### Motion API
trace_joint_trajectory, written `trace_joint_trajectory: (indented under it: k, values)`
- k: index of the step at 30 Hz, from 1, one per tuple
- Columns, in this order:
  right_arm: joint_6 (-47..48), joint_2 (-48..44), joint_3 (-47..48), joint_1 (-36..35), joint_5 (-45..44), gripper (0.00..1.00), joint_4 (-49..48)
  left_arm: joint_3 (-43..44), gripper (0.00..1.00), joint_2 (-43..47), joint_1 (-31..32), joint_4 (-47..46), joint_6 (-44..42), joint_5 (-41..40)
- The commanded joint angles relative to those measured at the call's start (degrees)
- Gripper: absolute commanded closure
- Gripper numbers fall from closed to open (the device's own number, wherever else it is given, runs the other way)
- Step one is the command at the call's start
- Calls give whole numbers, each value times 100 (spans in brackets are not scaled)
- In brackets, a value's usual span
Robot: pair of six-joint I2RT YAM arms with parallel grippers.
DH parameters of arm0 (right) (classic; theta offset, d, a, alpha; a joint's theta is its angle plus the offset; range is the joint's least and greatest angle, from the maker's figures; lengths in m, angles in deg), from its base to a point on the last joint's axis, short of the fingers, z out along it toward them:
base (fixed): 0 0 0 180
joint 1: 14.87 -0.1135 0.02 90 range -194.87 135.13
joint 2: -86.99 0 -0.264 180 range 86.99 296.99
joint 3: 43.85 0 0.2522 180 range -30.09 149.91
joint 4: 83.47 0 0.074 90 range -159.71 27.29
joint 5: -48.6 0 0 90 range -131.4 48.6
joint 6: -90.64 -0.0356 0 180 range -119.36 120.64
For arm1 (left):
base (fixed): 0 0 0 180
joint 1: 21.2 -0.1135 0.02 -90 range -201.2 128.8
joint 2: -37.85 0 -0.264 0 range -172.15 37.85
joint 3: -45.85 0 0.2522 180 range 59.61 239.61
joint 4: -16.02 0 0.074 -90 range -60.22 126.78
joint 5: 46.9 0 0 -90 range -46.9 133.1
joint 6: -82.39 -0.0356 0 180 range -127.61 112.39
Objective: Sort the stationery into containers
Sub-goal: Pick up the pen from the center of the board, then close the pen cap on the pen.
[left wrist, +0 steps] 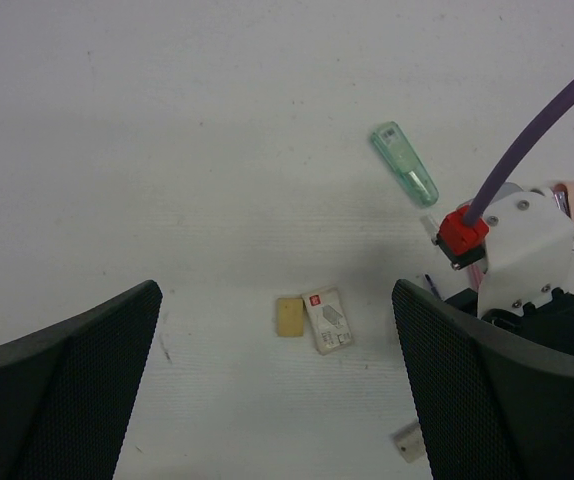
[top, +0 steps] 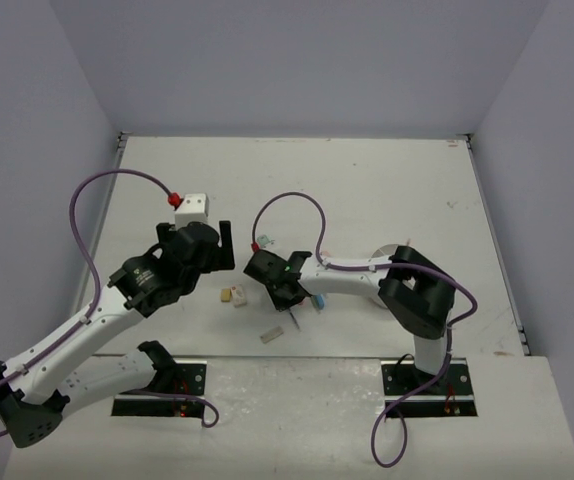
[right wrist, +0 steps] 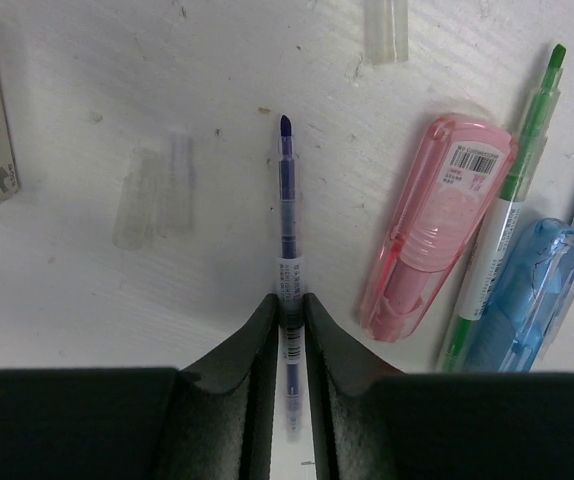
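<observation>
The right hand (right wrist: 289,305) is closed on the thin clear pen with blue ink (right wrist: 285,200). It grips the pen along its length, probably to carry it to the round white container (top: 380,257), half hidden behind that arm. The pen is low at the white worktop (right wrist: 87,290), beside the pink plastic piece (right wrist: 432,225). The left hand (left wrist: 275,300) hangs wide open and empty above the small tan block (left wrist: 289,316), perhaps its next target.

White arms (top: 67,345), purple cables (top: 73,215), black right gripper (right wrist: 289,305).
</observation>
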Motion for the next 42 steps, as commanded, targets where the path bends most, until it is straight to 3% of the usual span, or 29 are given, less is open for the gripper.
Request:
trace_joint_trajectory:
  k: [1,4,14,19,22,23,28,35,42]
  values:
    - [-101,7,-227,-94,351,88,251,117,0,-127,-24,-200,200,95]
    - [-86,-123,-241,-94,354,100,210,115,0,-346,-24,-281,352,329]
    - [42,-1432,-98,15,-257,100,534,0,1,-1010,-24,-462,1216,853]
    - [-32,-2382,-249,207,-822,100,1021,-182,26,-1453,2,-804,1510,1308]
    - [-68,-2932,-527,256,-915,100,1068,-264,54,-1742,65,-952,1708,1393]
    - [-102,-3142,-589,269,-949,100,1099,-269,57,-1900,133,-980,1748,1401]
    - [-78,-3556,-842,341,-985,100,1089,-276,65,-2470,337,-992,2066,1385]
    - [-17,-3393,-1105,428,-957,100,875,-306,75,-2947,726,-989,2429,1377]
    - [77,-3264,-1317,556,-838,100,654,-400,75,-3084,819,-1023,2567,1360]
